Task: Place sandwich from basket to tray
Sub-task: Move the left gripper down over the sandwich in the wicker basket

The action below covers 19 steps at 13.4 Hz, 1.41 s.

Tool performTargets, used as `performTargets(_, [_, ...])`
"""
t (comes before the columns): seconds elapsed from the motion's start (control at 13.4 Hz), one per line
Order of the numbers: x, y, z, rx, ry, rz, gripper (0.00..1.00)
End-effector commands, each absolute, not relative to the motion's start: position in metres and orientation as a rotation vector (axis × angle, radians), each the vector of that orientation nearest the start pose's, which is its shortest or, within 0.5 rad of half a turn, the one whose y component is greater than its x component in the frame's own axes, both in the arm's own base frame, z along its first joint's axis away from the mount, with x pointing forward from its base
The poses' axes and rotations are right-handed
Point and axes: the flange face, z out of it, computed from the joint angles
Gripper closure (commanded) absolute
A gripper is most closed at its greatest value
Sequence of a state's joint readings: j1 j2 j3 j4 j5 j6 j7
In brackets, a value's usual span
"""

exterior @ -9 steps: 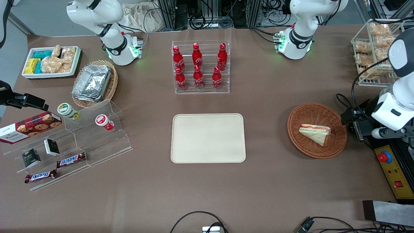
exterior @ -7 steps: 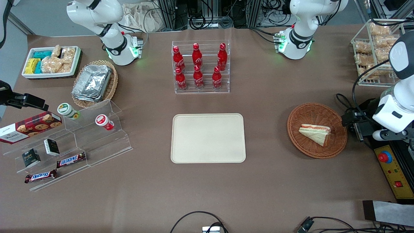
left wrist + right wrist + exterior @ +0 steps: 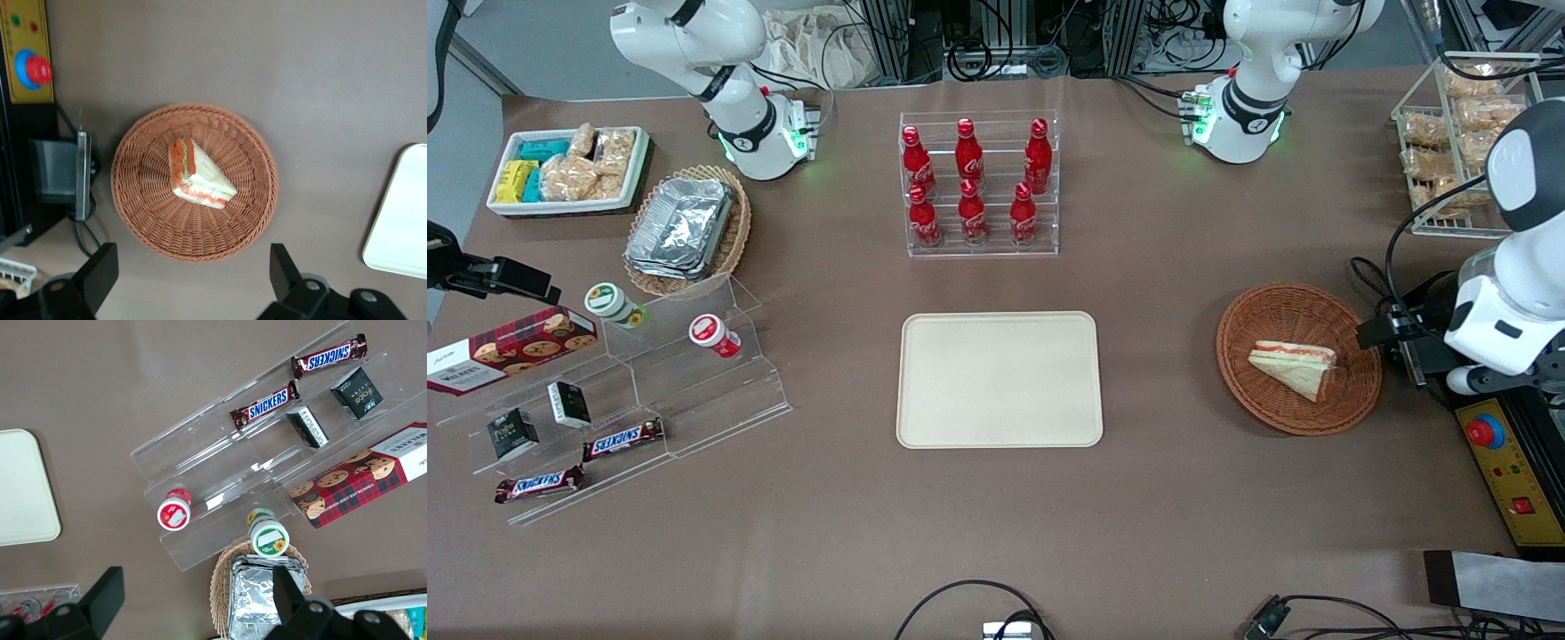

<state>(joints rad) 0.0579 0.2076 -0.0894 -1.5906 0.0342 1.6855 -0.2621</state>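
gripper point(image 3: 190, 277), black two-finger, spread wide and empty, above the basket's edge at the working arm's end | has drifted closer to the round reddish-brown wicker basket point(image 3: 1263, 391) | white triangular sandwich point(image 3: 1294, 366) lies inside | cream rectangular tray point(image 3: 999, 380) bare, well apart | descent likely next

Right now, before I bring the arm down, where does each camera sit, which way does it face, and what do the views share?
Front view: high, facing the robots; sees the table, tray, basket, both arm bases and the gripper beside the basket.
Left wrist view: above the basket, looking down at the sandwich; open gripper fingers show.
Right wrist view: parked arm's camera, looking down on the snack shelf.
Shared: front and left wrist views both show the sandwich in the basket.
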Motion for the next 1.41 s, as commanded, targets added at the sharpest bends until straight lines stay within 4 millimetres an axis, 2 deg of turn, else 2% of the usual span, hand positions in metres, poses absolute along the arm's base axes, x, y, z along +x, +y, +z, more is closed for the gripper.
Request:
performTargets(0.0, [0.614, 0.009, 0.461, -3.047, -0.604, 0.154, 0.0])
performTargets(0.15, [0.606, 0.017, 0.415, -3.019, -0.748, 0.122, 0.0])
performTargets(0.22, [0.602, 0.029, 0.393, -3.006, -0.822, 0.103, 0.0])
performTargets(0.3, [0.599, 0.039, 0.378, -2.986, -0.908, 0.082, 0.0])
performTargets(0.37, [0.598, 0.039, 0.366, -2.961, -0.985, 0.084, 0.0])
performTargets(0.52, [0.598, 0.035, 0.345, -2.916, -1.087, 0.132, 0.0])
performTargets(0.67, [0.598, 0.034, 0.332, -2.911, -1.091, 0.153, 0.0])
performTargets(0.97, [0.578, 0.026, 0.292, -2.942, -1.13, 0.119, 0.0])
performTargets(1.34, [0.567, 0.024, 0.262, -2.956, -1.135, 0.072, 0.0])
